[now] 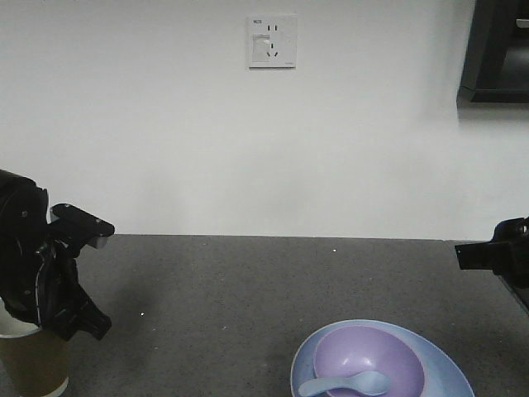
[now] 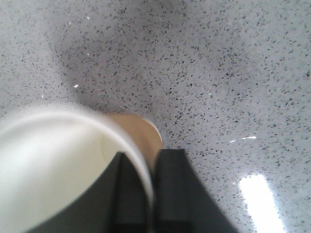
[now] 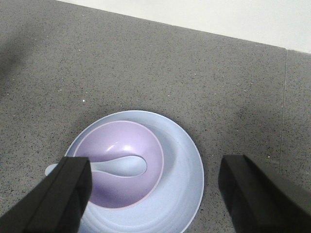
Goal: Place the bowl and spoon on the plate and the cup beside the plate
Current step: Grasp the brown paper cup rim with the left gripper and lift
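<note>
Speckled grey counter (image 1: 248, 281). Lower left: one brown paper cup (image 1: 33, 364), rim pinched by left jaws. Lower right: one matte lavender bowl (image 1: 368, 349), one pale-blue spoon (image 1: 347, 385) inside, on one round light-blue plate (image 1: 440, 370). Right jaws apart.

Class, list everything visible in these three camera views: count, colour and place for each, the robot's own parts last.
plate: one, light blue, on the counter, front right.
bowl: one, lavender, on the plate.
spoon: one, pale blue, in the bowl, handle over its rim.
cup: one, brown paper, front left.
counter: one, speckled dark grey, below the wall.
wall socket: one, white, high on the wall.
dark fixture: one, black, upper right corner.
left gripper: one, black, pinching the cup's rim.
right gripper: one, black, open above the plate.
</note>
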### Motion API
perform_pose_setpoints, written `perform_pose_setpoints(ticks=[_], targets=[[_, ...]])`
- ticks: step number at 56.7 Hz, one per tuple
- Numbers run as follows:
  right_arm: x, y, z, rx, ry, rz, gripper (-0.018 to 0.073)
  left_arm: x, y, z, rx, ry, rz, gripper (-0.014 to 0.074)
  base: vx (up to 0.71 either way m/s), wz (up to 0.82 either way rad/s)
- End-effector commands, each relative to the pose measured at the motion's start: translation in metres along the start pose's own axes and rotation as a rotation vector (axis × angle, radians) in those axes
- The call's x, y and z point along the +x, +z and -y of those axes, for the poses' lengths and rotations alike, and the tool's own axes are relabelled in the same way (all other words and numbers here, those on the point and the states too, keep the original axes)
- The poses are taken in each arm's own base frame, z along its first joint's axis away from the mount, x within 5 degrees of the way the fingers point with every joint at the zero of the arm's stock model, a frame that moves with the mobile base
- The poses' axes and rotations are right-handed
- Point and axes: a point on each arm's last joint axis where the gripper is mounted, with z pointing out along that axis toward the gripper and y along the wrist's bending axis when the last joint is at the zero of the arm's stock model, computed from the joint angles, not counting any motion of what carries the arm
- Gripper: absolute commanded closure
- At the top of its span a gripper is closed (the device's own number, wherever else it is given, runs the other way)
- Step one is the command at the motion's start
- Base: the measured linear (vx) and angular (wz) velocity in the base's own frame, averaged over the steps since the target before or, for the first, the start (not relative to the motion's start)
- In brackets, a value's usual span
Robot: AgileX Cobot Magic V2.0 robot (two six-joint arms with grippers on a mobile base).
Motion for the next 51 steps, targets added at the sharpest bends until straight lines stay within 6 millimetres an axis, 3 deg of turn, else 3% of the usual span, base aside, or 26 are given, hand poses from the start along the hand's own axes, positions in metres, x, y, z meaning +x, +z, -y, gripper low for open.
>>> perform_pose_setpoints(ticks=[1, 14, 23, 31, 36, 51], targets=[[-0.011, -0.013, 0.0, 0.016, -0.011, 0.105, -0.0033, -0.003, -0.022, -0.006, -0.04, -0.003, 0.089, 0.0606, 0.0, 0.0], [-0.011, -0.013, 0.0, 0.016, -0.011, 0.103, -0.0033, 0.0, -0.036, -0.005, -0.032, -0.01, 0.118, 0.0603, 0.0, 0.0], [-0.011, -0.013, 0.0, 0.016, -0.011, 0.103, -0.0033, -0.004, -0.076, 0.005, 0.052, 0.036, 0.253, 0.0603, 0.0, 0.0], [-0.011, -0.013, 0.0, 0.016, -0.01, 0.102, -0.0033, -0.016, -0.115, 0.032, 0.162, 0.134, 0.399, 0.0603, 0.0, 0.0], [-0.011, -0.013, 0.0, 0.015, -0.01, 0.103, -0.0033, -0.023, -0.128, 0.05, 0.189, 0.183, 0.445, 0.0603, 0.0, 0.0], [-0.011, -0.013, 0.0, 0.016, -0.01, 0.102, -0.0033, -0.041, -0.122, 0.12, 0.279, 0.349, 0.432, 0.0603, 0.0, 0.0]])
